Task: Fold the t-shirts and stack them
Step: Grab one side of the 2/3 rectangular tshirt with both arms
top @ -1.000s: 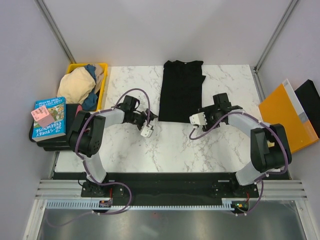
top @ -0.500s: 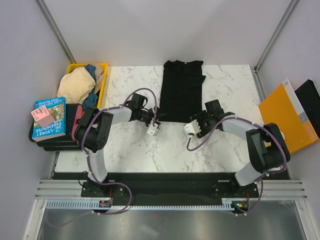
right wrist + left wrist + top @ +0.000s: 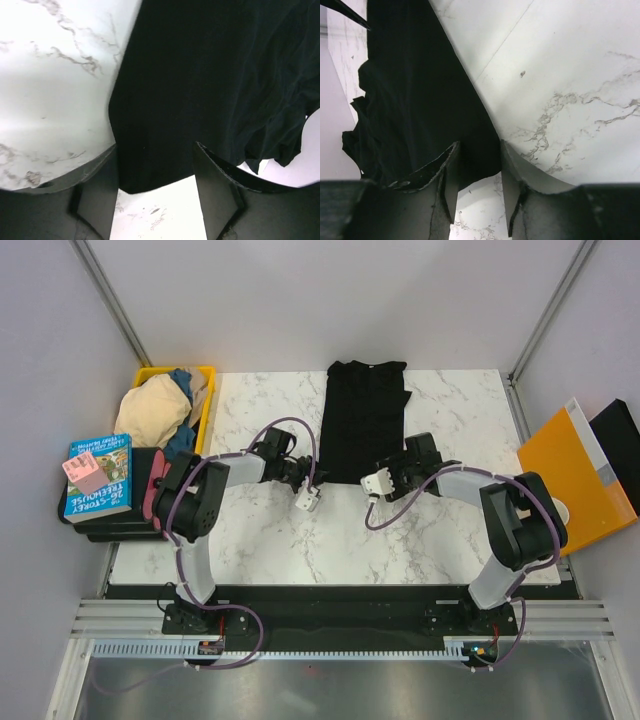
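Nearest: bare marble table [image 3: 330,540], veined grey, with both arms reaching away from their bases towards its middle.

Left gripper [image 3: 308,498]: low over the table at the near left corner of the black t-shirt [image 3: 362,415]. In the left wrist view its fingers [image 3: 445,187] stand part-way apart with the hem corner lying between them; no pinch on the cloth shows.

Right gripper [image 3: 376,483]: at the near right corner of the same shirt, level with the left one. In the right wrist view its jaws are parted wider, one either side of the hem, the cloth flat between them and not clamped.

Left of the table, off its edge: a blue-covered book [image 3: 98,478] on a dark stack. Right of the table: an orange folder [image 3: 570,480], tilted.

Black t-shirt: already folded lengthways into a narrow strip, running from the grippers to the far edge of the table, collar at the far end, slightly rumpled along its right side.

Far left corner: a yellow bin [image 3: 207,390] holding a beige t-shirt [image 3: 152,410], heaped, and a blue t-shirt [image 3: 181,443] partly under it.
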`<action>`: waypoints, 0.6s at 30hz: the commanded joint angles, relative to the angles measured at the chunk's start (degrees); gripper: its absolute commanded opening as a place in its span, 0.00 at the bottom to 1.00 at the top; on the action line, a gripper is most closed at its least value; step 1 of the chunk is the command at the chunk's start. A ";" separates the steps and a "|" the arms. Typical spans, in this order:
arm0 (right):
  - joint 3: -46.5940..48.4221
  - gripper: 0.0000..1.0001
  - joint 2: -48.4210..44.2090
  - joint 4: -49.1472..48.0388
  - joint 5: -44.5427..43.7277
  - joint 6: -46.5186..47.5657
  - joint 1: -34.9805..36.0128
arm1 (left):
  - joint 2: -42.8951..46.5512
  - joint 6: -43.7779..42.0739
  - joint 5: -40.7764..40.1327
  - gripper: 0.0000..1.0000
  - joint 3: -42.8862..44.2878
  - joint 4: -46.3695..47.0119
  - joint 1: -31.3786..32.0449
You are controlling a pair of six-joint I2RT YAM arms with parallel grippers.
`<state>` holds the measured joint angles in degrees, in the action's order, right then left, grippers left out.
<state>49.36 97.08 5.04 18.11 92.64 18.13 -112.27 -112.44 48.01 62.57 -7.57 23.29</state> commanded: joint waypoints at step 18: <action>9.78 0.00 -6.97 36.85 5.62 -5.71 0.24 | 12.04 0.55 -1.17 0.02 4.23 -25.36 -0.70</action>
<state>55.59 97.17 22.55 19.62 89.45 18.44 -109.86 -113.12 45.19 64.55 -18.00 23.64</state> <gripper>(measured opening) 0.029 0.039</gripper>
